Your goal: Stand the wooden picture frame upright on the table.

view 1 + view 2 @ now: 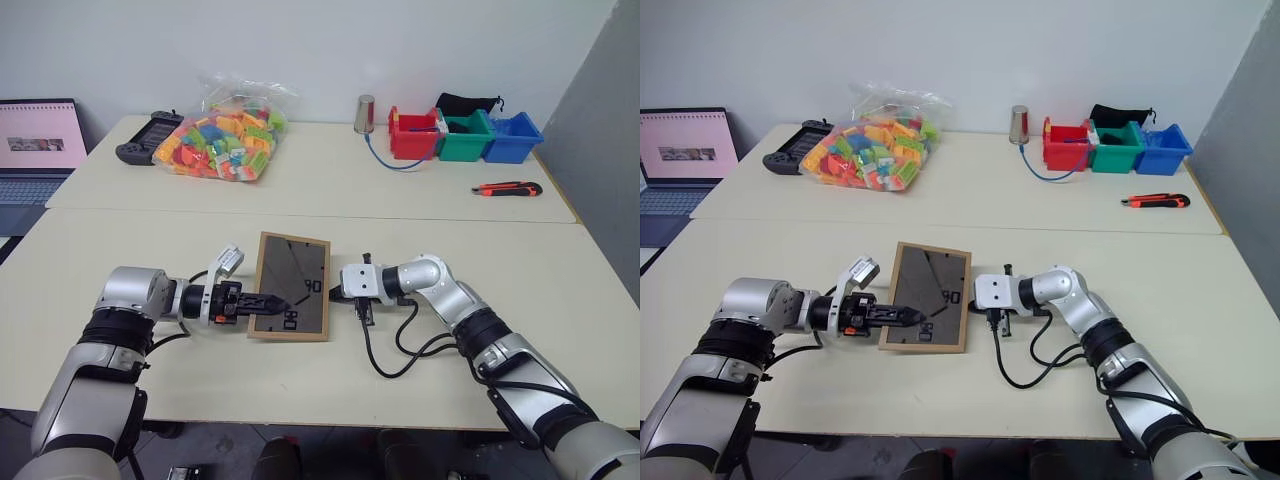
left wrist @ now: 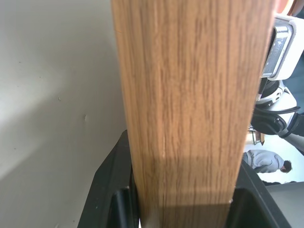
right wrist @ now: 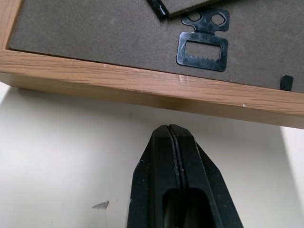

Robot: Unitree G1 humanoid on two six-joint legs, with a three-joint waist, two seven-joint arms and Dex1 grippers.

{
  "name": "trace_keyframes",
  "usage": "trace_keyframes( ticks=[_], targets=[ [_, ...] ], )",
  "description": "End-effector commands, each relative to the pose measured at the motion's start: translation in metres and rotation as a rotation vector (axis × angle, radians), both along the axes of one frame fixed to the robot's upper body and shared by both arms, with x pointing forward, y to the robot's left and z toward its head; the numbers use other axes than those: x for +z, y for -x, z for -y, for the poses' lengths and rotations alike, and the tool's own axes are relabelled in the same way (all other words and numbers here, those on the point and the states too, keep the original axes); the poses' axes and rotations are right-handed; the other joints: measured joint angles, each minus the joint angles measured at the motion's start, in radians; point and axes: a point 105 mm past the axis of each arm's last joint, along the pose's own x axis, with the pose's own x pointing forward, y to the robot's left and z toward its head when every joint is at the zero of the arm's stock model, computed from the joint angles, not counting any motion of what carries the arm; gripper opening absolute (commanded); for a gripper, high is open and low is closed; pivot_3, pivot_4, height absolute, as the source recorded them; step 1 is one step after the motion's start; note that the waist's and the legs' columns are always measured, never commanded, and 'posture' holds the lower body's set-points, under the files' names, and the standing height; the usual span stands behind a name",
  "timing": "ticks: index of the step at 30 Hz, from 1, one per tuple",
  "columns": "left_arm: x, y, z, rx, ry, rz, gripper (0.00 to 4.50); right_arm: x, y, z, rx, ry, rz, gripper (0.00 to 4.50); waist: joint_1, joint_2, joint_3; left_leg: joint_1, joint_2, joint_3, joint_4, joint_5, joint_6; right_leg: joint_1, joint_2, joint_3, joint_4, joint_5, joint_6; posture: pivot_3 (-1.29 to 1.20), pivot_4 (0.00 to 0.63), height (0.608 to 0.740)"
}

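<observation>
Left end effector on the frame's left edge, right end effector waiting just off its right edge.

The wooden picture frame [image 1: 290, 286] lies back-side up on the table [image 1: 120, 250], around the middle, its long axis running away from the robot. The left end effector [image 1: 262, 304] reaches in from the left and points right across the frame; its fingers [image 2: 111, 190] straddle the wooden rail, pinching it as far as the close wrist view lets me judge. The right end effector [image 3: 173, 135] has its fingers pressed together, holds nothing, and points left at the frame's opposite rail, just beside it but apart. The left arm is therefore the one placed to tip the frame up, likely pivoting about a long edge.
</observation>
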Motion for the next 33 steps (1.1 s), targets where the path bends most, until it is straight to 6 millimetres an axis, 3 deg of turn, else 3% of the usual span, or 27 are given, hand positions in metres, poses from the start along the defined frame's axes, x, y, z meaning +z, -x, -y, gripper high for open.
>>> trace_keyframes(
  ticks=[1, 9, 11, 15, 18, 20, 22, 29, 33],
  targets=[
    [0.008, -0.010, -0.005, 0.054, -0.037, 0.061, 1.31, 0.009, -0.008, 0.017, -0.061, -0.013, 0.018, 0.00, 0.000, 0.000, 0.000, 0.000, 0.000, 0.000, 0.000, 0.000, 0.000, 0.000, 0.000, 0.000, 0.000, 0.000, 0.000, 0.00, 0.150, 0.740],
    [0.056, -0.017, 0.008, 0.073, 0.034, 0.314, 1.31, 0.055, -0.010, 0.083, -0.196, -0.061, -0.074, 0.00, 0.004, 0.000, 0.002, -0.002, 0.000, -0.001, 0.000, 0.000, 0.000, -0.001, 0.000, 0.000, -0.001, 0.000, 0.000, 0.00, 0.150, 0.740],
    [0.069, -0.022, 0.013, 0.125, 0.070, 0.382, 1.31, 0.087, -0.002, 0.087, -0.226, -0.172, -0.215, 0.36, 0.003, 0.000, 0.002, -0.002, 0.000, -0.001, 0.000, 0.000, 0.000, -0.001, 0.000, 0.000, -0.001, 0.000, 0.000, 0.00, 0.150, 0.740],
    [0.076, -0.022, 0.023, 0.142, 0.055, 0.483, 1.31, 0.141, 0.012, 0.065, -0.194, -0.353, -0.390, 1.23, -0.010, 0.001, 0.003, -0.002, 0.001, -0.001, -0.001, 0.000, 0.000, -0.002, 0.000, 0.000, 0.000, 0.000, -0.001, 0.00, 0.150, 0.740],
    [0.079, -0.020, 0.030, 0.130, 0.048, 0.516, 1.31, 0.167, 0.021, 0.039, -0.149, -0.436, -0.480, 2.00, -0.018, 0.001, 0.003, -0.001, 0.001, -0.001, -0.002, 0.000, 0.000, -0.002, 0.001, 0.000, 0.000, 0.000, -0.001, 0.00, 0.150, 0.740],
    [0.081, -0.020, 0.032, 0.123, 0.043, 0.531, 1.31, 0.182, 0.025, 0.022, -0.128, -0.501, -0.538, 2.00, -0.020, 0.001, 0.003, -0.001, 0.001, -0.002, -0.002, 0.000, 0.000, -0.002, 0.001, -0.001, 0.000, -0.001, -0.001, 0.00, 0.150, 0.740],
    [0.084, -0.022, 0.033, 0.127, 0.040, 0.543, 1.31, 0.189, 0.026, 0.013, -0.120, -0.523, -0.578, 2.00, -0.020, 0.001, 0.003, -0.001, 0.001, -0.002, -0.002, 0.000, 0.000, -0.002, 0.001, -0.001, 0.000, -0.001, -0.001, 0.00, 0.150, 0.740],
    [0.095, -0.022, 0.031, 0.123, 0.047, 0.578, 1.31, 0.186, 0.019, -0.004, -0.162, -0.484, -0.558, 3.64, -0.003, 0.001, 0.003, -0.008, 0.000, -0.002, -0.002, 0.000, 0.000, -0.006, 0.000, -0.001, -0.003, -0.001, -0.001, 0.00, 0.150, 0.740],
    [0.097, -0.020, 0.032, 0.113, 0.052, 0.589, 1.31, 0.180, 0.016, -0.013, -0.166, -0.454, -0.559, 3.64, -0.001, 0.001, 0.003, -0.016, 0.000, -0.002, -0.001, 0.000, 0.000, -0.017, 0.000, -0.001, 0.002, 0.000, -0.001, 0.00, 0.150, 0.740]
  ],
)
